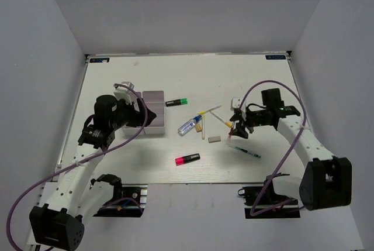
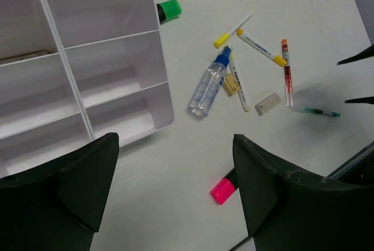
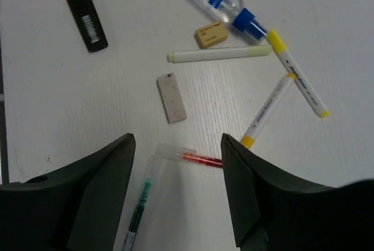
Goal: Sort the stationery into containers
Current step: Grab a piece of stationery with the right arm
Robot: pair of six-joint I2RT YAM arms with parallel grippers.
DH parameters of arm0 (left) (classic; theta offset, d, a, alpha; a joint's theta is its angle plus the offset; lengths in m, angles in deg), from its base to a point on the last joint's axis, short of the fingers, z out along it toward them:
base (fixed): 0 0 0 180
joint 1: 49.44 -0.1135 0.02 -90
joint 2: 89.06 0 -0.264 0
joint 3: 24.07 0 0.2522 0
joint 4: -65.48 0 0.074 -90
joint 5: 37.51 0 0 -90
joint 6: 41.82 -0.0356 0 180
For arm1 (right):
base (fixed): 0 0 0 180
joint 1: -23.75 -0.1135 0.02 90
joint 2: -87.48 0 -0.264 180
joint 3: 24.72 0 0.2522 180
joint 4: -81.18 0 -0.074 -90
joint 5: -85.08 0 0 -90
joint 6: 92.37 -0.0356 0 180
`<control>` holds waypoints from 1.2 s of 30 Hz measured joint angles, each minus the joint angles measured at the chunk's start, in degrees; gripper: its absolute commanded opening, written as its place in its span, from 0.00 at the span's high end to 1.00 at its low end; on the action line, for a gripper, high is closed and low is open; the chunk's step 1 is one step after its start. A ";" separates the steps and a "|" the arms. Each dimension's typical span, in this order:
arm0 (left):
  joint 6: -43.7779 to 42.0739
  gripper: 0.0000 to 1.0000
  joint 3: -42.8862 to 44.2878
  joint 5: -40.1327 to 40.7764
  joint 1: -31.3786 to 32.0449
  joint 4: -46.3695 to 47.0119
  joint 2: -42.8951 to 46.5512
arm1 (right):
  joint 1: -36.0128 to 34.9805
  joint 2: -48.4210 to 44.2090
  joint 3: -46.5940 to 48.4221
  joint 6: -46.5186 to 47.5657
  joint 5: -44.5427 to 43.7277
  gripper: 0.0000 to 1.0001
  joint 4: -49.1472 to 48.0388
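Right pincer [image 3: 176, 140], fingers apart and empty, hovers over a red pen [image 3: 201, 159] and a green pen [image 3: 137, 216] on the white surface [image 3: 58, 99], near a pale eraser [image 3: 172, 98]. Left pincer [image 2: 175, 140], also spread and empty, hangs beside the divided tray [image 2: 111, 39]; a blue-capped bottle [image 2: 207, 87] lies between the arms.

On the worktop [image 1: 257, 75] there are two black highlighters, the green-capped highlighter [image 1: 176, 102] and the pink-capped highlighter [image 1: 187, 159]. There is also one clear bottle [image 2: 207, 87] with a blue cap, and two erasers, the tan eraser [image 3: 211, 33] and the grey eraser [image 3: 172, 97]. Thin pens number five: three white pens [image 3: 219, 55] with yellow ends, plus two clear ones, the red-ink pen [image 2: 286, 72] and the green-ink pen [image 2: 315, 111]; one white tray [image 2: 165, 87] near the left edge shows two columns of three compartments.
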 measured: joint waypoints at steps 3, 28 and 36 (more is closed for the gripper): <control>-0.66 0.10 -0.57 -1.05 0.11 -0.50 2.34 | -6.12 3.76 -0.59 2.82 -3.41 0.31 -0.52; -1.18 0.10 -1.46 2.32 0.11 0.39 21.35 | -25.79 26.01 4.81 0.90 -24.79 1.00 -12.33; -1.20 0.10 -1.46 2.49 0.11 0.39 22.43 | -28.30 25.49 9.16 0.50 -27.34 1.00 -3.32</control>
